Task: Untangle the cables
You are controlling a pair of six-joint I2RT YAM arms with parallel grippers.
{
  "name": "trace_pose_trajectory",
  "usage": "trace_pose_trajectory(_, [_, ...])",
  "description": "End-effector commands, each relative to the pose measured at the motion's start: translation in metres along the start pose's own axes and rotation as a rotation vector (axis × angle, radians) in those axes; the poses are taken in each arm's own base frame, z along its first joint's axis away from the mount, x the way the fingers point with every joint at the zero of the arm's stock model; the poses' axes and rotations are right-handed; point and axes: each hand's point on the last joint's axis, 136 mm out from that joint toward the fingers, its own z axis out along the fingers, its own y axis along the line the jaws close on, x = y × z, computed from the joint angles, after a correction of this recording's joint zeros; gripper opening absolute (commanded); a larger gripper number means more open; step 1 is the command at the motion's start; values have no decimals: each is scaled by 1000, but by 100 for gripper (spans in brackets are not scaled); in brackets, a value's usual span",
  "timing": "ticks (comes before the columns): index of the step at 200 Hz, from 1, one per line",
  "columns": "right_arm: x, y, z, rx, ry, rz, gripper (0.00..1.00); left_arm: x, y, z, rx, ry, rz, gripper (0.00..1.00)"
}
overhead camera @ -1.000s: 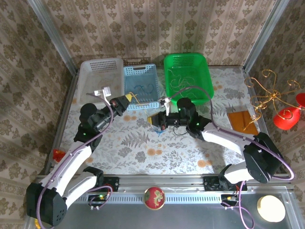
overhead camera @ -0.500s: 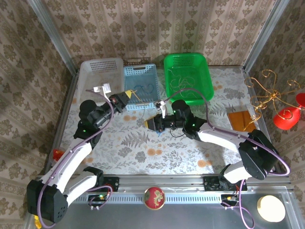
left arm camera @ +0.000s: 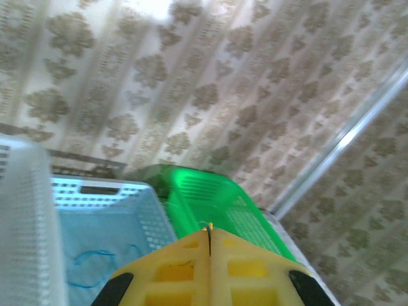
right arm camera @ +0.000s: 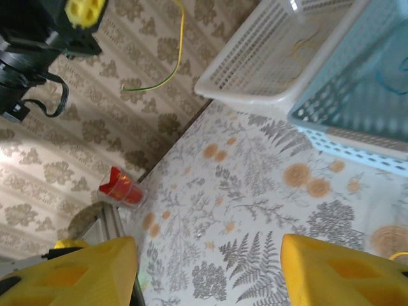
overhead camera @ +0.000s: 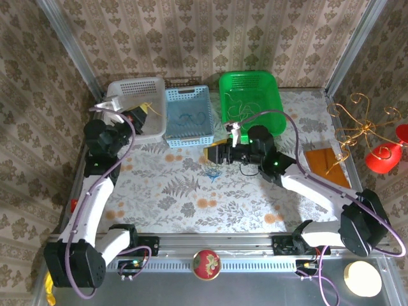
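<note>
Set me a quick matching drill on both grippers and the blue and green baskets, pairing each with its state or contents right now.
Column one:
1. left gripper
2. right gripper
3. blue basket
4. green basket

Column two:
A. pale thin cables lie inside
B. jaws wide apart, nothing between them
C. a blue cable lies inside
D. jaws shut on a yellow cable

Pairs: 1-D, 2-B, 3-C, 4-A
</note>
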Motion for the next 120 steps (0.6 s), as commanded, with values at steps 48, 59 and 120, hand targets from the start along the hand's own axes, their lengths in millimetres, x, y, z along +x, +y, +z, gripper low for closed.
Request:
trace_pose_trajectory(48, [35, -54, -21, 255, 35, 103, 63, -23, 113, 12, -211, -10, 12, 0])
trace_pose_trajectory(59, [40, -59, -22, 274, 44, 113, 63, -24, 132, 14, -244, -6, -5, 0])
trace_pose_trajectory(120, [61, -79, -25, 360, 91, 133, 62, -8, 191, 33, -334, 73, -61, 48])
